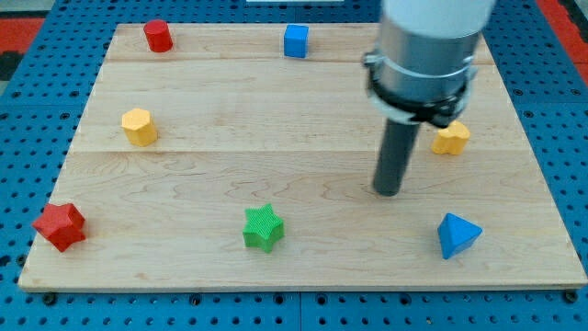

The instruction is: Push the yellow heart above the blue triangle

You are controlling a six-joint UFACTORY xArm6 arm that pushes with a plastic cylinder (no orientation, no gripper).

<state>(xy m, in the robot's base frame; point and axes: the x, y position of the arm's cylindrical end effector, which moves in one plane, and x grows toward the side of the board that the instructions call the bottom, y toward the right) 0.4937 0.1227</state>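
My tip point(388, 191) rests on the board touching nothing — no block engaged. Yellow heart point(451, 139) lies just to its upper right, partly behind the arm; blue triangle point(457, 234) sits below the heart, apart.

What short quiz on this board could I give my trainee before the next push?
1. True or false: my tip touches the yellow heart.
2. Which block lies nearest the view's bottom right? A) green star B) blue triangle C) red star
3. Fill in: the heart sits toward the view's ____ of the triangle.

Key: 1. False; the tip stands apart, to the heart's lower left. 2. B. 3. top.
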